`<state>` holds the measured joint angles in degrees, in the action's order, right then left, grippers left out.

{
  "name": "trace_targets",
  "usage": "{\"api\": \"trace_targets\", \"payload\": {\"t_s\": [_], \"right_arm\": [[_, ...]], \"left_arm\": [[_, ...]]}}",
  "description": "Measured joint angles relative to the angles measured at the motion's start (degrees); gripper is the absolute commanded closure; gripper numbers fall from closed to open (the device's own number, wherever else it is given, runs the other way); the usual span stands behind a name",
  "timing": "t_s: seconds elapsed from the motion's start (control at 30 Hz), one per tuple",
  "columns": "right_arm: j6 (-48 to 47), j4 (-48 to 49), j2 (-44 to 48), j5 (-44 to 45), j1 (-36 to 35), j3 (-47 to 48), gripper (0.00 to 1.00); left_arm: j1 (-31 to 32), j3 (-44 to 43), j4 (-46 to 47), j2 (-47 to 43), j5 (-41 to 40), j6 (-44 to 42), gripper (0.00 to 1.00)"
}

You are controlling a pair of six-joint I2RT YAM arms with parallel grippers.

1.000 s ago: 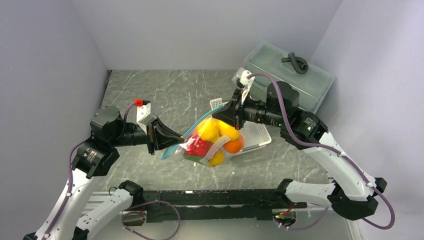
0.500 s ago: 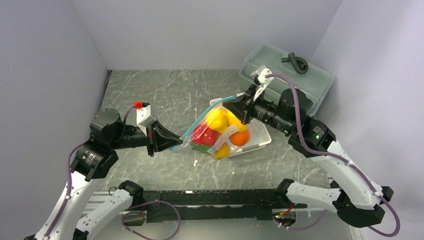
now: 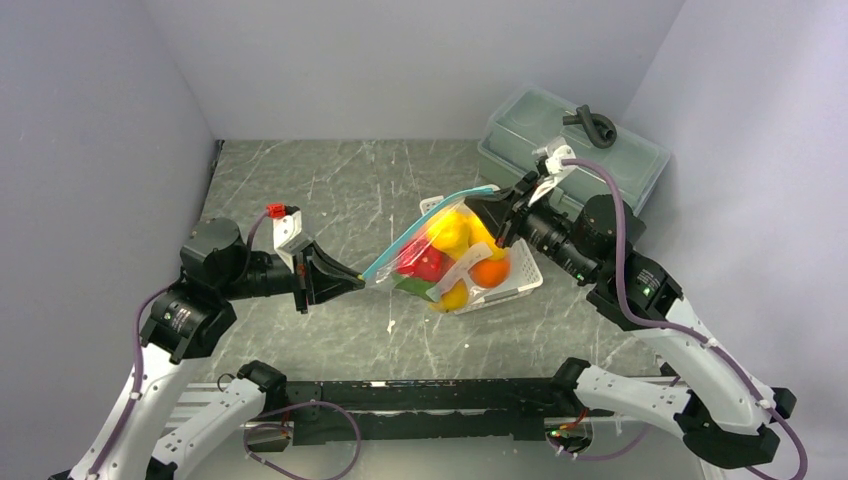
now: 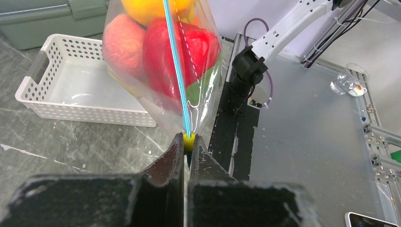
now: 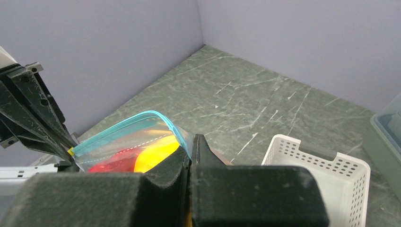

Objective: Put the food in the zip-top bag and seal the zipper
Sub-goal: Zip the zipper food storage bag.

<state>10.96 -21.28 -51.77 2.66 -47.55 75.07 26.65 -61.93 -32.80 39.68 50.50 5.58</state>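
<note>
The big grey table (image 3: 330, 190) fills the floor, and the large lidded box (image 3: 560, 140) sits far off at 1 o'clock, well out of the way. The white basket (image 3: 522, 270) stands just to the 3 o'clock side of the middle. It looks empty, but the bag's bottom hangs right by its edge and could bump or catch on it. I cannot tell if they touch. The zip-top bag (image 3: 445, 262) is up in the air over the middle of the table, pulled out between both arms. It is thin, clear and floppy, so it will likely sag and slip. The food inside looks light but lumpy: a red pepper (image 4: 179, 52), a pinkish peach (image 4: 123, 47), a yellow lemon (image 3: 448, 232) and an orange (image 3: 490, 272) all press against the sides. The best place to hold is the zipper (image 4: 177, 66), the thin teal strip on top, because it seems stiffer than the rest. The left gripper (image 4: 188, 142) is pinched tight on the strip's 8 o'clock end. The right gripper (image 5: 191, 146) is clamped on the strip near its 2 o'clock end. I cannot tell if the strip is pressed closed all along.
</note>
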Motion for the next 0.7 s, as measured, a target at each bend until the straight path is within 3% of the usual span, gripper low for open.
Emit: {"api": "trace_targets", "payload": {"t_s": [0.23, 0.33, 0.57, 0.63, 0.7], "right_arm": [[0.17, 0.48, 0.57, 0.22, 0.0, -0.85, 1.0], [0.17, 0.92, 0.35, 0.26, 0.0, -0.85, 1.0], [-0.07, 2.21, -0.22, 1.64, 0.68, -0.85, 1.0], [-0.26, 2.69, -0.39, 2.1, 1.14, -0.85, 1.0], [-0.46, 2.67, -0.68, 2.21, 1.22, -0.7, 1.0]], "left_arm": [[0.0, 0.0, -0.04, 0.0, -0.42, 0.0, 1.0], [0.0, 0.0, -0.04, 0.07, -0.7, 0.02, 0.92], [0.0, 0.0, -1.66, -0.11, -3.96, 0.48, 0.56], [0.0, 0.0, -2.43, -0.28, -5.22, 0.83, 0.38], [0.0, 0.0, -2.67, -0.48, -6.58, 1.25, 0.27]]}}
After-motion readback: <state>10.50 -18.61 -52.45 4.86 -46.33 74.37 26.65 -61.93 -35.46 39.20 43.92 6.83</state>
